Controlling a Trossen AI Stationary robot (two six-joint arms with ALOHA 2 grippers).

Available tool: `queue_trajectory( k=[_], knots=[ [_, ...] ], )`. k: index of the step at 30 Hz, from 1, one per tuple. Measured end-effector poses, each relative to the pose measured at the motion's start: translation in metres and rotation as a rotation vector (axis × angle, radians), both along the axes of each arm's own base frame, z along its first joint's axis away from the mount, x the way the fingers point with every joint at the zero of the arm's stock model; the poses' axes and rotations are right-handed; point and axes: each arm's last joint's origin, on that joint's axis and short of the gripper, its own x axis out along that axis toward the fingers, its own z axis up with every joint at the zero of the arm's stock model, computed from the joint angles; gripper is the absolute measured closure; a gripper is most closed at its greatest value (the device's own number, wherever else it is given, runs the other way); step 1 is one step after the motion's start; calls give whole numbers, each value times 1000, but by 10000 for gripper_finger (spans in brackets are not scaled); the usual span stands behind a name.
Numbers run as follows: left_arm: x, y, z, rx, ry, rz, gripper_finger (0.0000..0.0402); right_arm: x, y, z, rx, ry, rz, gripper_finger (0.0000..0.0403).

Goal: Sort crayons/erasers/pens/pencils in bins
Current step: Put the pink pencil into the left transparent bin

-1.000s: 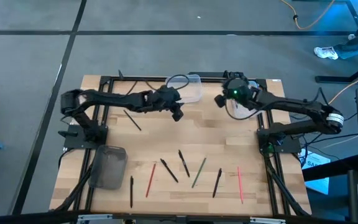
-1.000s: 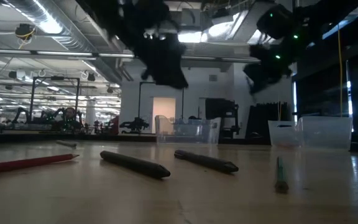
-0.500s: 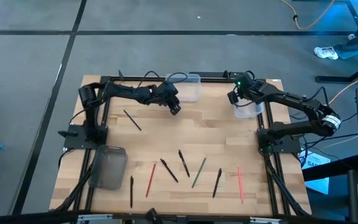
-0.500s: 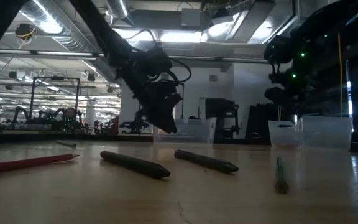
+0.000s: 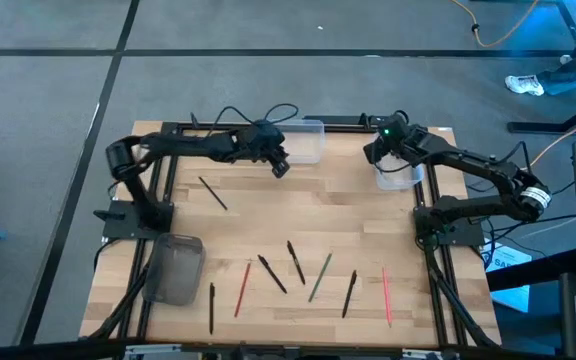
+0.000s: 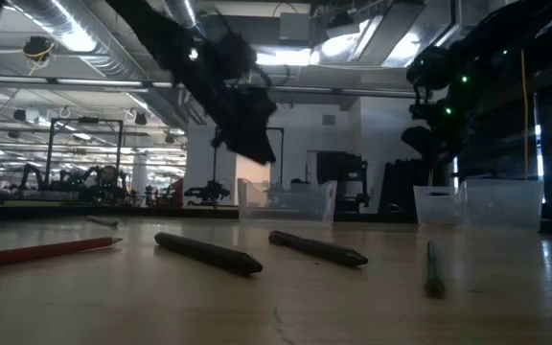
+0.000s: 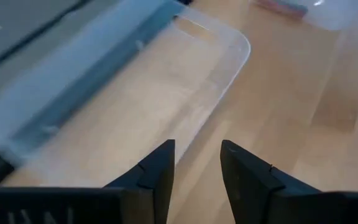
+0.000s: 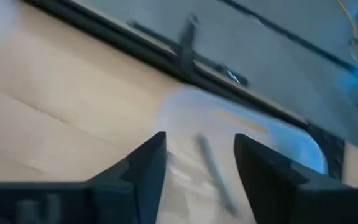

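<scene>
Two of my hands are hovering at the far side of the worktop (image 5: 358, 215). My right hand (image 5: 375, 152), fingers wide apart, is hanging over a clear bin (image 5: 400, 175) where a grey pencil (image 8: 213, 174) is lying. My left hand (image 5: 279, 167), narrowly open and empty, is hanging beside another clear bin (image 5: 310, 143).
</scene>
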Motion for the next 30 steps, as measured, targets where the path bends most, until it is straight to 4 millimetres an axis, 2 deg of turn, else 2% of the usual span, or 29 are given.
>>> queue_trajectory(
  k=[3,5,7,10,15,18,21,25,30],
  knots=[
    [-15,-20,20,66,100,73,278,14,8,10,-25,-115,163,193],
    [-24,-34,26,93,138,139,278,26,13,17,-35,-219,285,191],
    [-31,-47,22,77,165,181,278,39,19,22,-43,-323,397,190],
    [-36,-67,6,31,187,153,278,57,27,25,-56,-413,543,190],
    [-43,-98,-26,-5,266,4,278,79,38,16,-71,-404,769,189],
    [-42,-115,-34,-46,228,-99,278,86,42,9,-65,-379,821,189],
    [-33,-133,-32,-60,131,-227,278,88,45,7,-55,-363,862,189],
    [-21,-154,-21,22,-12,-388,278,90,52,6,-20,-385,953,189],
    [-13,-165,-11,156,-98,-506,278,90,60,1,18,-319,1019,189]
  ],
)
